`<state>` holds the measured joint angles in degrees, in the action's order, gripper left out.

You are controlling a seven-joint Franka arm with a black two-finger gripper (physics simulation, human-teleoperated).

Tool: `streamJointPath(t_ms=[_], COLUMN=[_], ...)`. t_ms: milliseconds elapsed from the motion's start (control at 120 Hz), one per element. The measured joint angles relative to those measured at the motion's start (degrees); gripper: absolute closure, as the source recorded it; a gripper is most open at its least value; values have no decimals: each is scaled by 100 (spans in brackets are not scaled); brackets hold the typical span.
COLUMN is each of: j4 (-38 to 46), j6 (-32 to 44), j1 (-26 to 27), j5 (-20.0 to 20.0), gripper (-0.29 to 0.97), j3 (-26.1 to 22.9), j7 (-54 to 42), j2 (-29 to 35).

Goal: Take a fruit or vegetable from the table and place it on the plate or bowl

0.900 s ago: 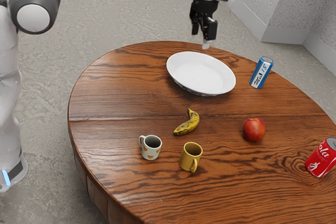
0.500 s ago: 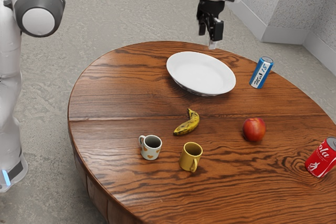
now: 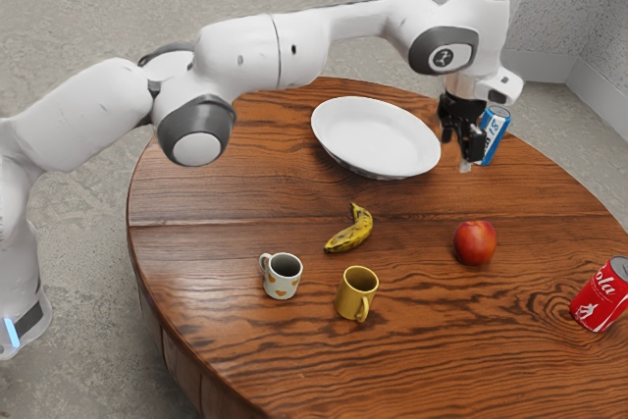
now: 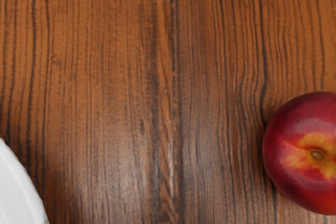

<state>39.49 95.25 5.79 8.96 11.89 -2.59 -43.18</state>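
The white arm (image 3: 245, 56) is reaching in from the exterior view's left across the round wooden table (image 3: 216, 183). Near the front edge a small white mug (image 3: 281, 275) is standing upright, and just to its right a yellow mug (image 3: 355, 292) is standing upright too, the two not touching. Behind them a banana (image 3: 350, 231) is lying on the bare wood, apart from the white plate (image 3: 376, 136) that is sitting toward the far side of the table. Just right of the plate the black gripper (image 3: 468, 156) is hanging, pointing down close over the tabletop and overlapping an upright blue can (image 3: 497, 130). Whether its jaws are released or clenched cannot be told from here. Nearer the front, the red apple (image 3: 475, 241) is resting on the table, apart from the gripper and off the plate. At the far right edge a red can (image 3: 600, 293) is standing upright. In the wrist view, bare table (image 4: 157, 77) is stretching between the plate (image 4: 16, 192) and the apple (image 4: 304, 153).
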Motion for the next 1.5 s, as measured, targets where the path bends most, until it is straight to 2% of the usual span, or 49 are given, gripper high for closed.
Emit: streamJointPath(t_ms=[100, 217, 592, 1500], j4=[-1208, -1565, -1720, -1883], j6=[-142, -234, -151, 145], j1=[-98, -103, 278, 223], j5=[104, 157, 169, 46], gripper=[0, 0, 0, 0], j3=[-59, -92, -168, -719], j7=[-8, -19, -37, -55], j2=[-994, -1261, -1405, -2047])
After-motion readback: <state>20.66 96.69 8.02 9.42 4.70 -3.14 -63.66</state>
